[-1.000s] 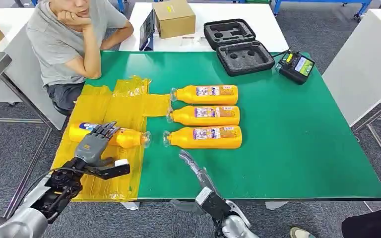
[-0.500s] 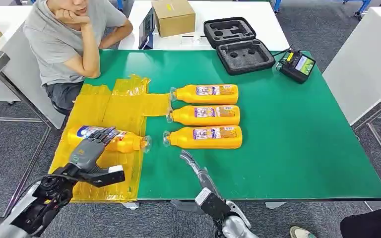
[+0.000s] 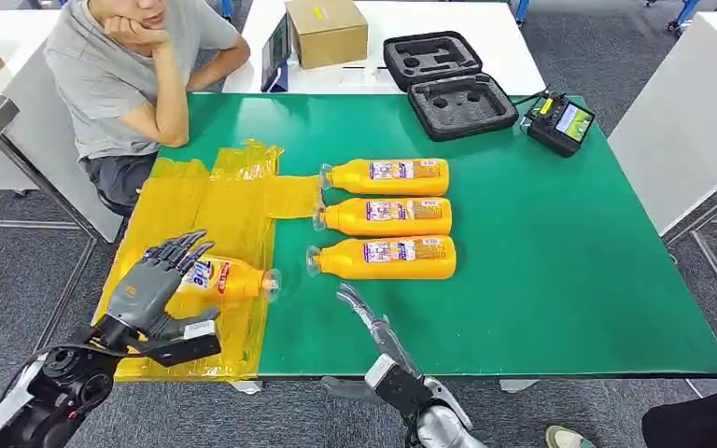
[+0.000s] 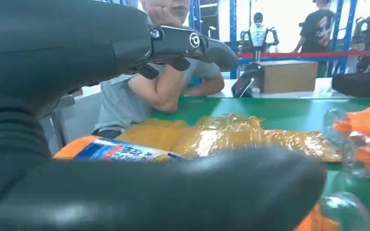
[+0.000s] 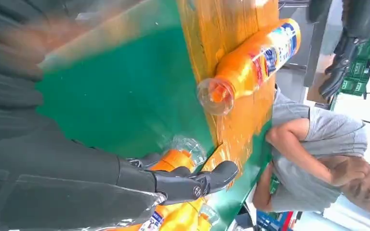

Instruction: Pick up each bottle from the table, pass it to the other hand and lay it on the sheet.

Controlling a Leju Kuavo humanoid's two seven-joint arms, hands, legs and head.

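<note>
While a person (image 3: 131, 84) in a grey shirt sat at the ten o'clock corner, chin propped on one hand, the green table (image 3: 541, 271) took up most of the head view. On its nine o'clock side lay the yellow sheet (image 3: 233, 201), crinkled and running out to the table's edge. At twelve o'clock, on a white table (image 3: 513, 56) beyond the green one, stood a brown box (image 3: 327, 33) and, to its three o'clock, an open black case (image 3: 448, 89) with foam cut-outs, whose near half reached onto the green. Near the middle of the green table three bottles (image 3: 387, 217) lay on their sides in a row, close together, caps toward nine o'clock; the farthest one's cap lay at the sheet's edge. A fourth bottle (image 3: 224, 278) lay on its side on the sheet at about seven o'clock, cap toward three o'clock and close to the nearest of the three. The left hand (image 3: 154, 289) hung just over that bottle's base end with its fingers spread apart and nothing between them; whether the fingertips touched the bottle could not be told. The right hand (image 3: 366, 317) was at six o'clock near the table's front edge, fingers stretched out straight and loosely apart, holding nothing, close to the nearest bottle of the row. A small black device (image 3: 560, 124) with a lit screen sat at two o'clock, just beside the case.
</note>
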